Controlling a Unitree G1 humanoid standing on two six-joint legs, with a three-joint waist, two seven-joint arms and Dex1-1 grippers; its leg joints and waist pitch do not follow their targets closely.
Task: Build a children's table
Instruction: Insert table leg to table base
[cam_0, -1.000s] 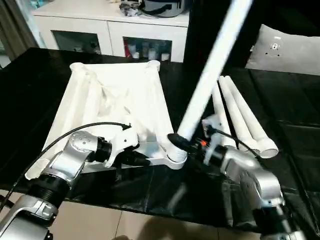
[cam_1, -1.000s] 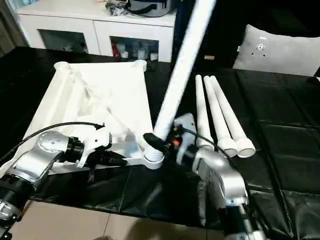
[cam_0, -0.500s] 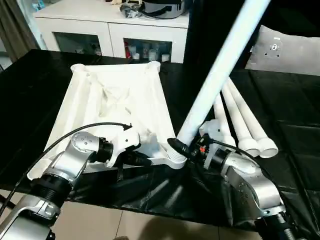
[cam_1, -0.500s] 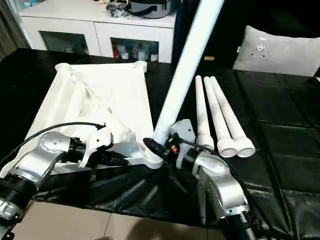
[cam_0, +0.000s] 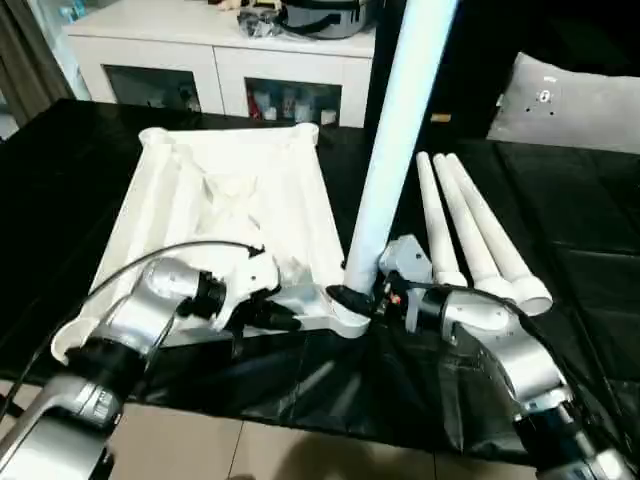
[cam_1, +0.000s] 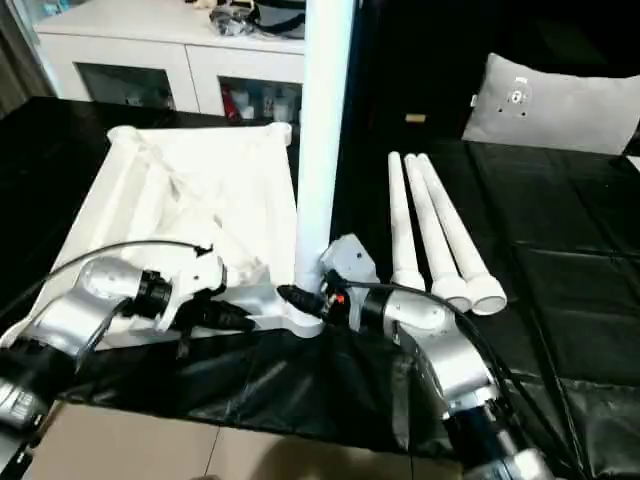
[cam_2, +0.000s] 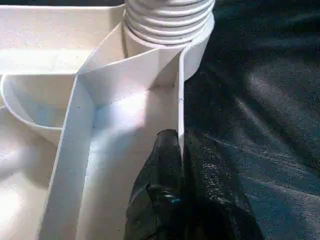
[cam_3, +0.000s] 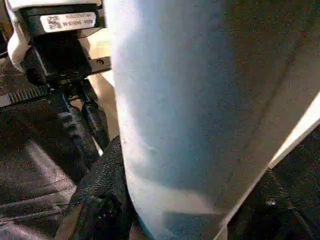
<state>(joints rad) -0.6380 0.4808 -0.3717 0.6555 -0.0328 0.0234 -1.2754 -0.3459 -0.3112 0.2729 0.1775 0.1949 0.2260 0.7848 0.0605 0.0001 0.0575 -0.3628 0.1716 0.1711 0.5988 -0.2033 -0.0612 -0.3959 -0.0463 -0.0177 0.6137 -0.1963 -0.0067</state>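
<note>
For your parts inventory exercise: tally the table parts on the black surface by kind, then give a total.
Table top: 1
Leg standing in the corner socket: 1
Legs lying loose, side by side: 3
Total: 5

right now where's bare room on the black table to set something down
Free: the black table right of the three loose legs, and the strip left of the tabletop. Crowded: the near corner socket, where the left gripper, right gripper and upright leg meet.
</note>
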